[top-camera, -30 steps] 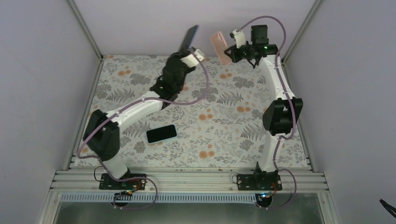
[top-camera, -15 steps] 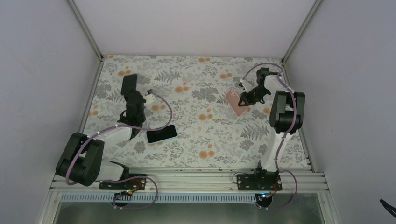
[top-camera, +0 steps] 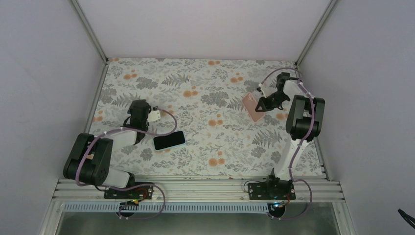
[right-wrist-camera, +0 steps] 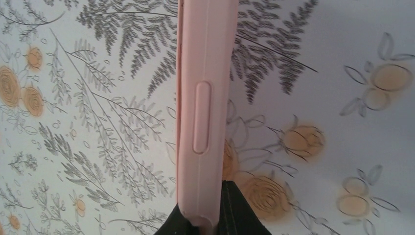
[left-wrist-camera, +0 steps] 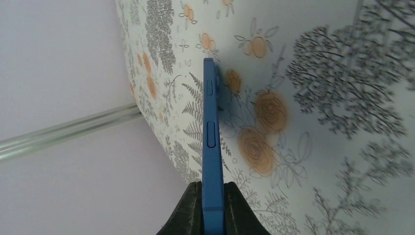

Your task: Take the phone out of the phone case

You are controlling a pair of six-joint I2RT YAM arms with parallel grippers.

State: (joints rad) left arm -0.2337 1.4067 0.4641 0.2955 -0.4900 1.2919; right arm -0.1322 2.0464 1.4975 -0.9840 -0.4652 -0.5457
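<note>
A blue phone case point(left-wrist-camera: 211, 127) shows edge-on in the left wrist view, and my left gripper point(left-wrist-camera: 213, 185) is shut on its lower end. In the top view that gripper point(top-camera: 138, 110) sits low at the left of the table, and the case is mostly hidden under it. My right gripper point(right-wrist-camera: 205, 196) is shut on a pink phone case point(right-wrist-camera: 205, 98), held edge-on just above the mat; in the top view the pink case point(top-camera: 251, 105) is at the right, beside the gripper point(top-camera: 264, 104). Whether either case holds a phone cannot be told. A phone point(top-camera: 169, 140) with a dark screen lies flat on the mat.
The floral mat point(top-camera: 210, 122) covers the table, with lilac walls on three sides. A metal rail point(top-camera: 195, 187) runs along the near edge at the arm bases. The right arm's elbow point(top-camera: 303, 117) stands close to the right wall.
Both arms have come down from high at the back. The left gripper drew back to the near left with the blue case; the right lowered the pink case over the right side.
</note>
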